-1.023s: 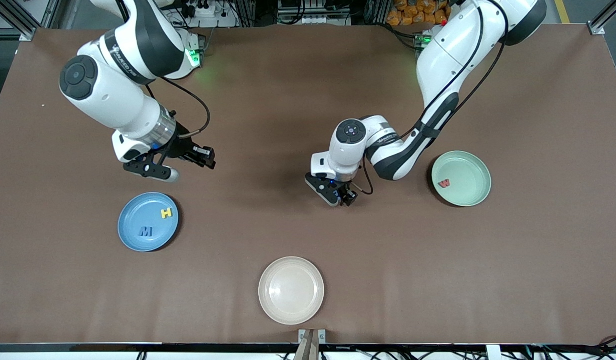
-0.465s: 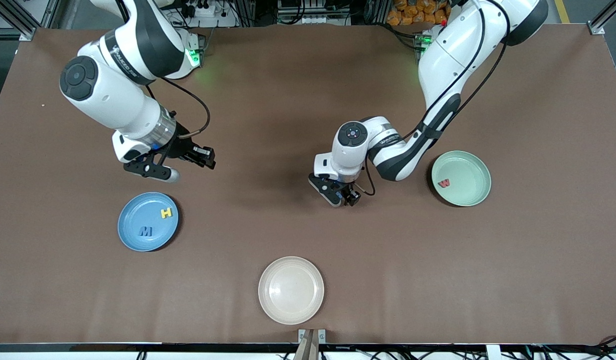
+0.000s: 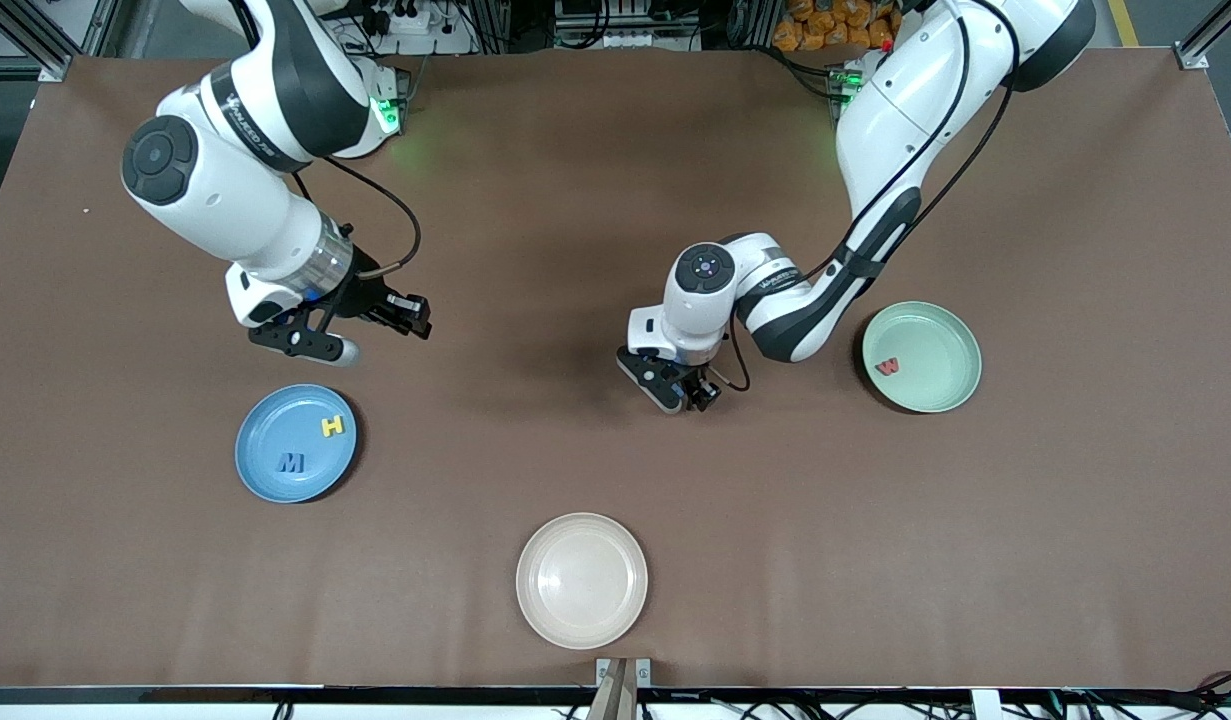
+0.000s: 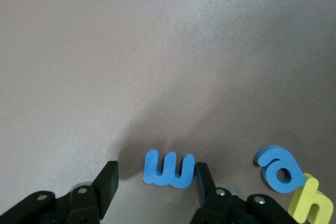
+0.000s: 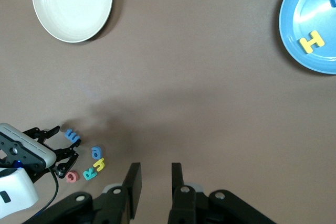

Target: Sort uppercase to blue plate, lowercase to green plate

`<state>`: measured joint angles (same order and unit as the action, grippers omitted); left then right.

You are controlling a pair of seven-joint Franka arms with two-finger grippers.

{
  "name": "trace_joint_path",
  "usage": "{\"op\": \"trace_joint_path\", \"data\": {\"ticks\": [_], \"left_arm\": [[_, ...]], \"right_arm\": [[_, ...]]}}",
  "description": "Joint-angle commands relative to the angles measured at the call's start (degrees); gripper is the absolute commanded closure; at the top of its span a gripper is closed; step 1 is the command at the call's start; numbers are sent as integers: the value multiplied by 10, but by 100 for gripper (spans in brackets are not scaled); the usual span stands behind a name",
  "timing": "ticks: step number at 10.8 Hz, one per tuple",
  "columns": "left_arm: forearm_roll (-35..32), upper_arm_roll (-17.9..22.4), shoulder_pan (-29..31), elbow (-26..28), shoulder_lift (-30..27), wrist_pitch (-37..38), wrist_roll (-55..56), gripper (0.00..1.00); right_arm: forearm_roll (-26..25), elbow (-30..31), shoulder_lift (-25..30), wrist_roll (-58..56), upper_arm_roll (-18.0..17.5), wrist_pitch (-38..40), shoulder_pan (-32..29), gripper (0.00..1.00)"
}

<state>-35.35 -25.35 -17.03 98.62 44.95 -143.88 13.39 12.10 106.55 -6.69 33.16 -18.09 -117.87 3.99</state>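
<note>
Left gripper (image 3: 679,392) low over the middle of the brown table, fingers spread apart around a flat blue foam lowercase letter (image 4: 169,169) lying on the tabletop, one finger (image 4: 206,182) touching its end. Just beside it, a blue rounded lowercase letter (image 4: 280,170) touching a yellow lowercase h (image 4: 310,206).

Right gripper (image 3: 347,328) waiting in the air above bare table beside the round blue plate (image 3: 265,465), fingers slightly apart, holding nothing.

On the blue plate, toward the right arm's end: yellow capital H (image 3: 332,426) and dark blue capital M (image 3: 291,462).

In the pale mint-green plate (image 3: 940,395), toward the left arm's end: small red w (image 3: 887,367).

Cream-white plate (image 3: 581,580) near the front edge, centred.
</note>
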Motion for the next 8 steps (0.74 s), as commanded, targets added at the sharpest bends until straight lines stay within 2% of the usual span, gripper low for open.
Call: {"op": "trace_joint_path", "data": {"ticks": [1,8], "left_arm": [[-8,-5,3,3,-7,4,1,33],[-6,-5,-2,-4,-3,2,9,39]], "right_arm": [[5,-1,-2,6,-1,-3,0,69],[5,-2,-2,6,-1,-3,0,69]]}}
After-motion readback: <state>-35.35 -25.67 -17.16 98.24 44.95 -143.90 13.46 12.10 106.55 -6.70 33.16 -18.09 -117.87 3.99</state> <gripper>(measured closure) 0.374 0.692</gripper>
